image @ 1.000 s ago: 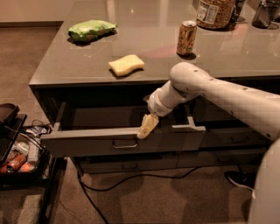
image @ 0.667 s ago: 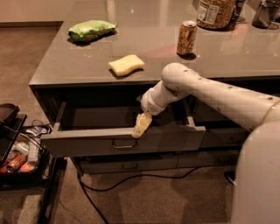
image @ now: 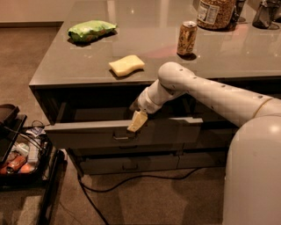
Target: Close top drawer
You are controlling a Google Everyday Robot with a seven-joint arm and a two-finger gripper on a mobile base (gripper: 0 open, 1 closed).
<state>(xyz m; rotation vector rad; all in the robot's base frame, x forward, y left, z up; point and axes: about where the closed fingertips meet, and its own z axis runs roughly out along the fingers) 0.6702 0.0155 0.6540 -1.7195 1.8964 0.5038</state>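
Observation:
The top drawer (image: 88, 132) is pulled partly out from under the grey counter (image: 61, 66). Its long grey front panel faces me, with a small bar pull (image: 121, 136) near its centre. My gripper (image: 137, 122) hangs down from the white arm and rests at the top edge of the drawer front, just above and right of the pull. It holds nothing that I can see.
On the counter lie a yellow sponge (image: 126, 65), a green bag (image: 91, 30), a can (image: 186, 38) and a jar (image: 215, 13). A lower drawer (image: 127, 165) is below. A black cart with items (image: 19, 154) stands left. A cable (image: 131, 182) runs on the floor.
The arm and gripper have shifted left along the drawer front, towards the pull. The drawer front has moved slightly back towards the counter.

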